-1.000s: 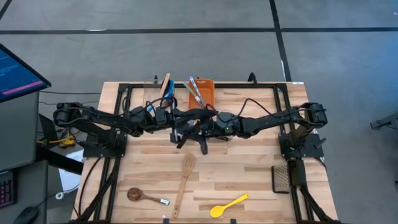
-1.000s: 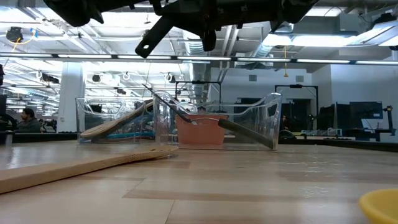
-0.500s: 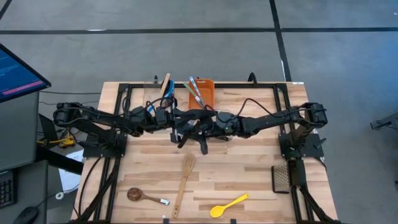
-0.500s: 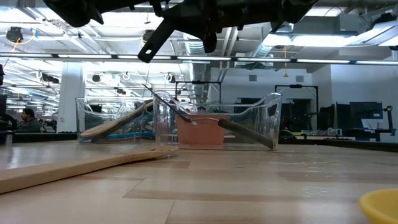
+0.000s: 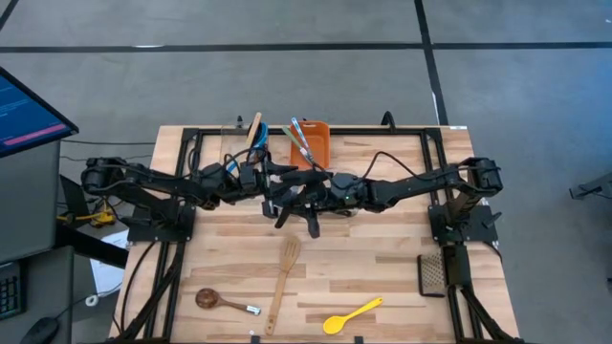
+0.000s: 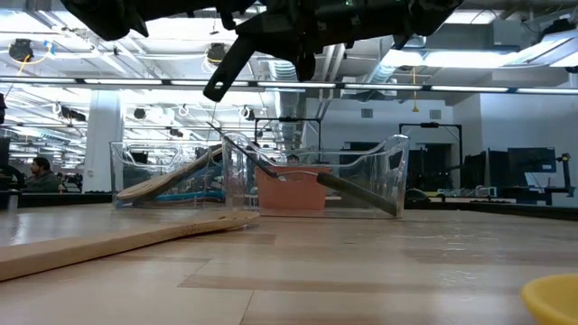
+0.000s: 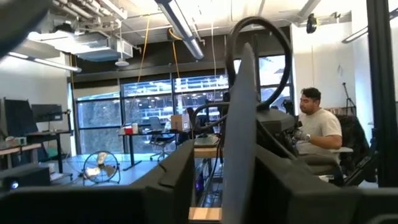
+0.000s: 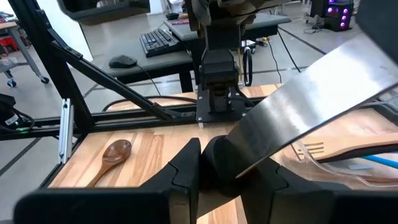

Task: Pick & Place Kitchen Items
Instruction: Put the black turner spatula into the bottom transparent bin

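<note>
Utensils on the bare desk: four are counted in the high view: a slotted wooden spatula near the front middle, a short wooden spoon toward the front left corner, a yellow spoon at the front edge, and a black-framed grater by the right edge.
Utensils in containers: a few blue and green handles are seen leaning in the orange bin at the back edge; one wooden handle stands just left of it. The exact number cannot be told.
Clear tubs: two are made out in the low view, a left tub and a right tub, with the orange bin seen through the right one.
Right gripper: held above the desk's middle, its jaws closed on the handle end of a turner.
Left gripper: held above the desk's middle, facing the right one; its jaws are slightly apart.
Surface: a light wooden plank desk is framed by black rails.
Room: a grey floor with dark lines is seen around the desk, a monitor at the left, and a seated person beyond.
</note>
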You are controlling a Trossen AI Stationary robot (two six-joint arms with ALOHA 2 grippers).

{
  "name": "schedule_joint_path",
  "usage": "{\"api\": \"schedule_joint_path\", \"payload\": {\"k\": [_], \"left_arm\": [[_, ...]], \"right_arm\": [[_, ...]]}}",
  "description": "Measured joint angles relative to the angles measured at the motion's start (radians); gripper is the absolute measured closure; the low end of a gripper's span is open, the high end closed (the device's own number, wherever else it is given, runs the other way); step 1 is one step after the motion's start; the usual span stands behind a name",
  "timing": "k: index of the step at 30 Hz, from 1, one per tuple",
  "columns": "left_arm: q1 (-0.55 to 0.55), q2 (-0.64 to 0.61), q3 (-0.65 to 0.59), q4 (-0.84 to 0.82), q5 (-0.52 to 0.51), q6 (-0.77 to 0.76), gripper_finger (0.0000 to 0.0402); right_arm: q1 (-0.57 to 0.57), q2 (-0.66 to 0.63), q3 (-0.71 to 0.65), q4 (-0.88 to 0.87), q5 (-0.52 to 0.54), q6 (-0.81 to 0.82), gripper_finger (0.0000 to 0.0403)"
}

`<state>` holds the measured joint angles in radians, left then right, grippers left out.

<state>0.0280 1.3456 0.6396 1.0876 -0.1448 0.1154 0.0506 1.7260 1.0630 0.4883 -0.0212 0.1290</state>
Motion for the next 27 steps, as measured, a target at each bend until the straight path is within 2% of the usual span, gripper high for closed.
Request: {"api": "schedule_joint_path", "payload": {"k": [6,13,16,18,22,24,27], "left_arm": [[0.000,-0.084,-0.068,-0.027,-0.026,0.009,0.0252],[0.000,-0.275,-0.215,-0.046,-0.060,-0.011,0.0252],[0.002,-0.346,-0.274,-0.054,-0.067,-0.057,0.0252],[0.001,-0.398,-0.317,-0.068,-0.066,-0.086,0.0250],[0.000,-0.461,-0.375,-0.067,-0.070,-0.123,0.0252],[0.001,-0.471,-0.388,-0.059,-0.072,-0.124,0.0255],[-0.001,-0.477,-0.395,-0.060,-0.075,-0.147,0.0259]], "right_arm": [[0.001,-0.009,0.000,-0.056,0.039,-0.009,0.0333],[-0.003,-0.038,0.000,-0.076,0.075,-0.064,0.0333],[-0.010,-0.092,0.005,-0.158,0.104,-0.102,0.0333],[-0.011,-0.127,0.032,-0.274,0.170,-0.133,0.0333],[-0.022,-0.156,0.138,-0.617,0.294,-0.144,0.0333],[-0.038,-0.156,0.188,-0.778,0.306,-0.143,0.0333],[-0.067,-0.121,0.233,-0.913,0.307,-0.143,0.0333]]}}
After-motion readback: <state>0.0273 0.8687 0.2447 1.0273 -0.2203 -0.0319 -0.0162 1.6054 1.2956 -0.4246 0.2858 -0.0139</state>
